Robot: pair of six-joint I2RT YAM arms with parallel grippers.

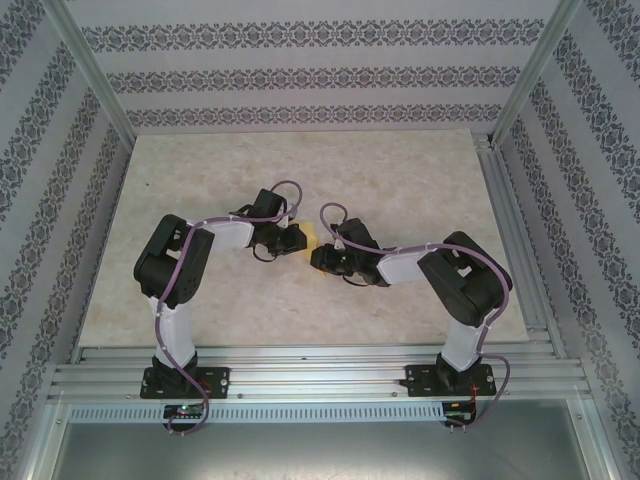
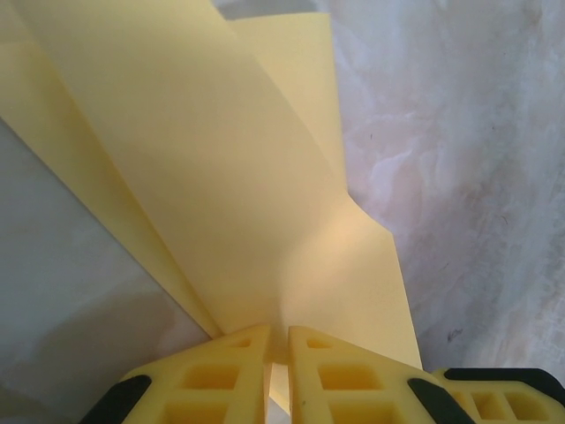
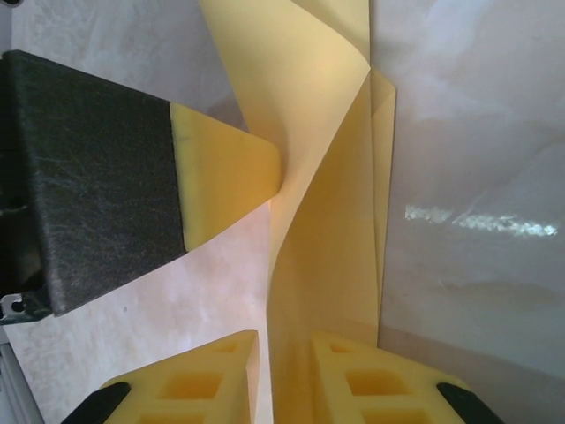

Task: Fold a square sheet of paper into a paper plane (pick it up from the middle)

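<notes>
On the middle of the tabletop (image 1: 420, 180), the yellow paper (image 2: 221, 177) lies between the two arms, with a flap curling up. I'd judge it partway to a plane: several long layers overlap along slanted creases (one flap curls loosely), but it isn't a slim pointed dart, so the later folds remain. The left end effector (image 2: 278, 340) is slightly open at the sheet's edge. The right end effector (image 3: 284, 353) straddles it, and I cannot tell whether it is gripping.

My left gripper (image 1: 292, 241) and right gripper (image 1: 320, 258) meet midway across the table (image 1: 400, 180), a sliver of yellow paper (image 1: 309, 237) showing between them
</notes>
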